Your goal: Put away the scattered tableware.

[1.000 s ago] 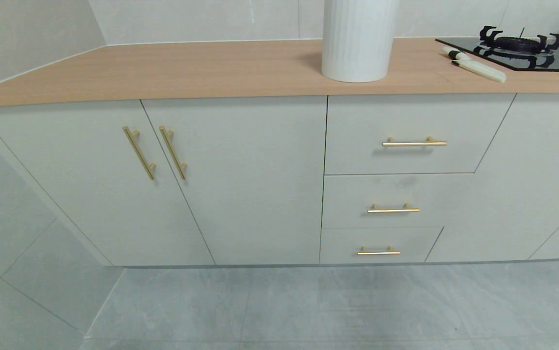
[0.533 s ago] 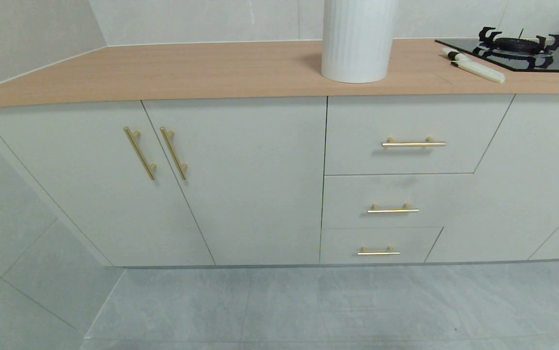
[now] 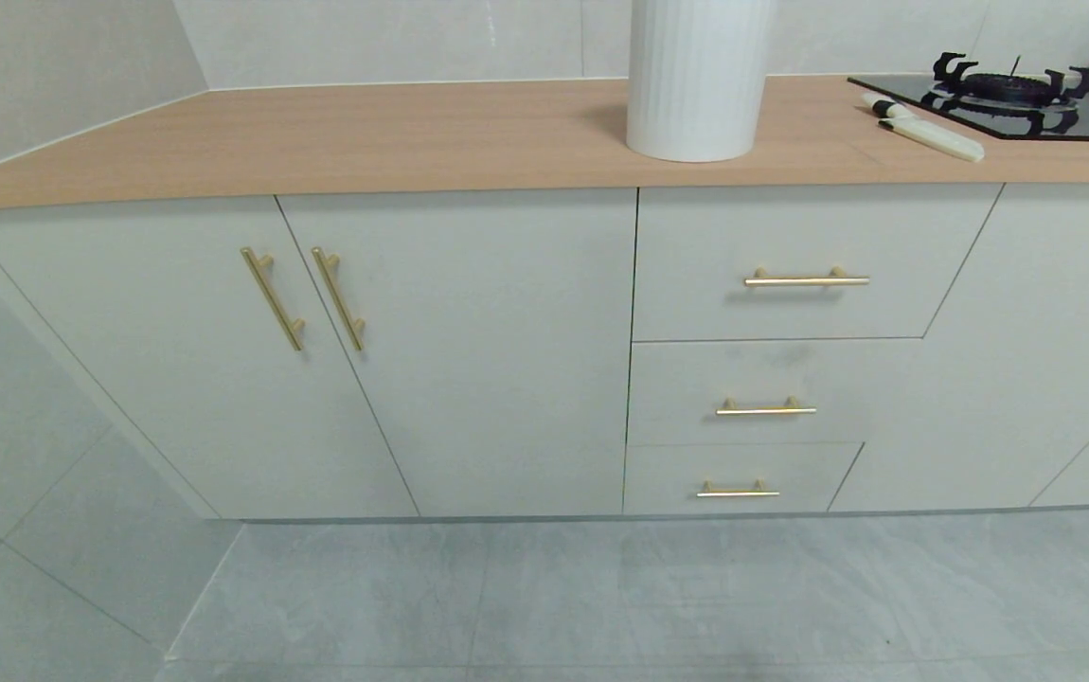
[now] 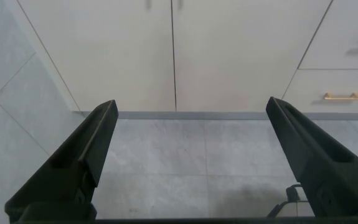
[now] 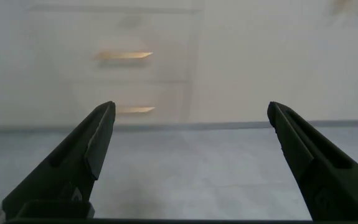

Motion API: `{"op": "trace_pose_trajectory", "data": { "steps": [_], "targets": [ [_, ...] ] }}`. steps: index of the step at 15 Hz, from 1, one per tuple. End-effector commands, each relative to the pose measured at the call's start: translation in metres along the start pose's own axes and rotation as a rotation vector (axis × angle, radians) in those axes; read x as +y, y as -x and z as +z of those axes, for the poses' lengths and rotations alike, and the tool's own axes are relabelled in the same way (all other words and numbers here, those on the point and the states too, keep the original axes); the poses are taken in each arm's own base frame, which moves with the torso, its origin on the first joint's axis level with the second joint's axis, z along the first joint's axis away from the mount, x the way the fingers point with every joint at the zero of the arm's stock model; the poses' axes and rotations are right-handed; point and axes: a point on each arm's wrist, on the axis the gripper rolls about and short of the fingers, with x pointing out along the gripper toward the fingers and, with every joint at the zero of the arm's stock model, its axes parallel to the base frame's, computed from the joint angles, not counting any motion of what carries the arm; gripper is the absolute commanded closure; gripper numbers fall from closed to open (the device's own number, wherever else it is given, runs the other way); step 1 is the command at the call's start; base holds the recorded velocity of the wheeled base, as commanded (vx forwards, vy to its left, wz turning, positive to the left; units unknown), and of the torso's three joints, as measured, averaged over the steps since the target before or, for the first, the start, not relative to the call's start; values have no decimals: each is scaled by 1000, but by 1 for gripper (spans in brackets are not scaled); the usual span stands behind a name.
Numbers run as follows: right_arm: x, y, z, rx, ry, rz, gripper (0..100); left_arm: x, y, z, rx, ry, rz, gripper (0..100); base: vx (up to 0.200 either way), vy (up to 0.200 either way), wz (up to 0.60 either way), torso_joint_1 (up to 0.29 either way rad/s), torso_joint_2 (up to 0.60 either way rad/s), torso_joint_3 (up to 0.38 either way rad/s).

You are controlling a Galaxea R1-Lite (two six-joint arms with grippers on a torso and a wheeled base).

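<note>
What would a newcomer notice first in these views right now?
The tall white ribbed container on the wooden countertop, then a pale knife-like utensil beside the black cooktop. Below, gold handles mark the closed drawers. The left gripper and right gripper hang open, low, facing the cabinets.

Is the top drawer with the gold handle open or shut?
Shut. The top drawer lies flush with the middle drawer below; no gap shows.

Left tool (image 4: pixel 191 102), right tool (image 5: pixel 190 104); black tapered fingers (image 4: pixel 82 162)
</note>
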Motion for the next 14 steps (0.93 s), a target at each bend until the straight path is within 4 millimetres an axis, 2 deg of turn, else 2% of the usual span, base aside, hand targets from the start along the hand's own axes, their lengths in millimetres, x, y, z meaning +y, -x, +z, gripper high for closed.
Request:
{"op": "trace_pose_trajectory", "data": {
  "steps": [1,12,14],
  "targets": [
    [0,-1,-2,7,-5,6,0,0,0,0,0,1,1,0,0,0,0,0,0,0],
    [0,-1,-2,7,-59,7,0,0,0,0,0,-2,0,0,0,0,0,0,0,0],
    [0,-1,-2,7,-59,7,0,0,0,0,1,-2,0,0,200,0,0,2,2,0]
  ]
}}
